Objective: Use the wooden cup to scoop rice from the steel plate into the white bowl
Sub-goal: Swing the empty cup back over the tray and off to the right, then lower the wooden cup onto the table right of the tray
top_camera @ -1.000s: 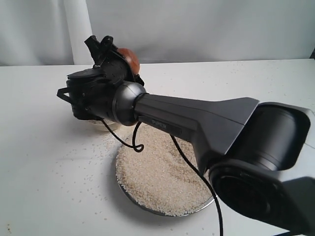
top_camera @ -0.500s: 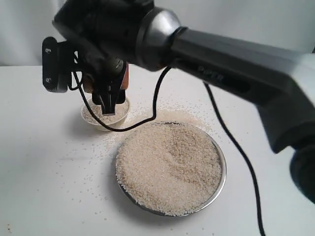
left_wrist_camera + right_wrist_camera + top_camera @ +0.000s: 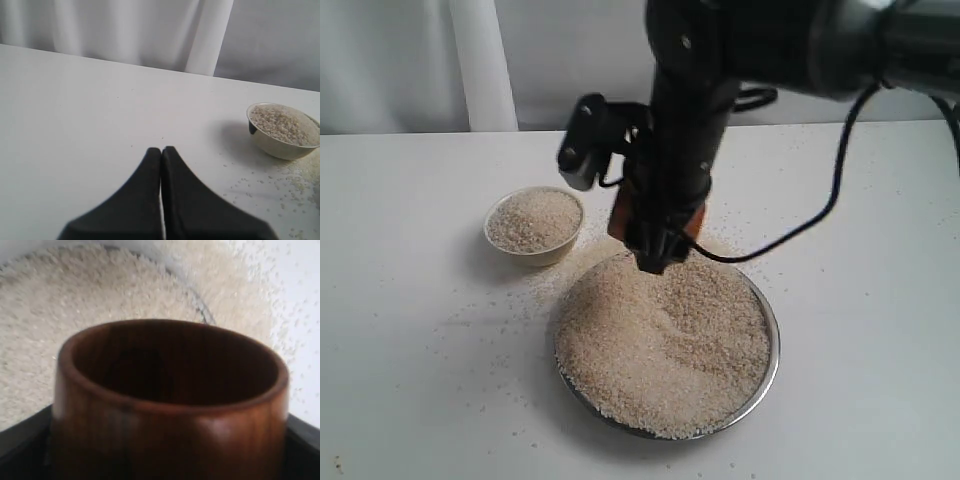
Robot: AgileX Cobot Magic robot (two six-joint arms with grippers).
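Note:
My right gripper (image 3: 655,258) points down over the far part of the steel plate (image 3: 776,350) and is shut on the wooden cup (image 3: 619,218). In the right wrist view the reddish-brown cup (image 3: 170,405) fills the frame, its dark inside empty, with the rice (image 3: 75,300) heaped just below it. The rice (image 3: 665,340) covers the plate. The white bowl (image 3: 535,257) stands left of the plate, full of rice. My left gripper (image 3: 161,150) is shut on nothing, low over bare table, with the bowl (image 3: 275,146) off to one side. It is out of the exterior view.
Loose grains (image 3: 555,290) lie scattered on the white table between bowl and plate and around the plate's far edge. A black cable (image 3: 800,225) hangs from the right arm over the plate. Pale curtain (image 3: 480,60) backs the table.
The right arm has swung from above the white bowl to the right, over the plate's far edge, carrying the cup. The bowl now shows uncovered and full.

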